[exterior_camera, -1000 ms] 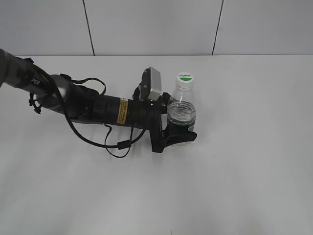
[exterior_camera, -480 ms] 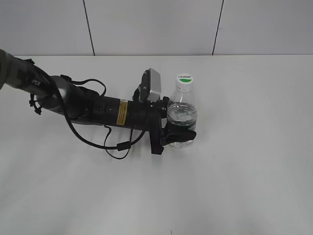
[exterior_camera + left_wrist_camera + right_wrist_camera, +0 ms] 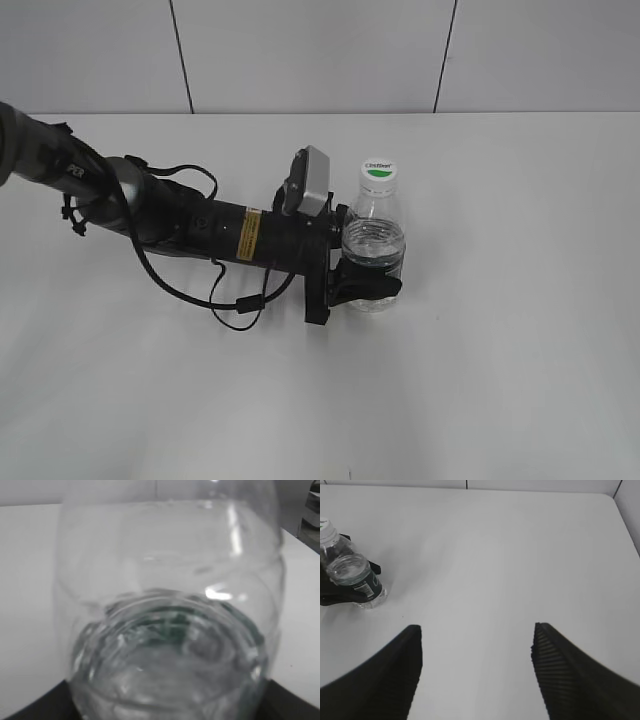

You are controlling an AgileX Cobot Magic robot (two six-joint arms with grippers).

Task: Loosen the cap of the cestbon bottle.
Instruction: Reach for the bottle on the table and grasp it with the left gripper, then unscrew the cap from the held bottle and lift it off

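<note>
The cestbon bottle stands upright on the white table, clear with water inside and a dark green label low down. Its white cap with a green half-circle sits on top. My left gripper reaches in from the left and is shut on the bottle's lower body, a black finger on each side. In the left wrist view the bottle fills the picture. The right wrist view shows the bottle and cap far to the left. My right gripper hovers open above bare table.
The left arm lies low across the table's left half, with a black cable loop hanging in front of it. A tiled wall closes the back. The table's right edge shows in the right wrist view.
The left gripper's fingers have closed in onto the bottle. The bottle and the arm's end have shifted slightly toward the camera. The right gripper's jaws have narrowed a little.
</note>
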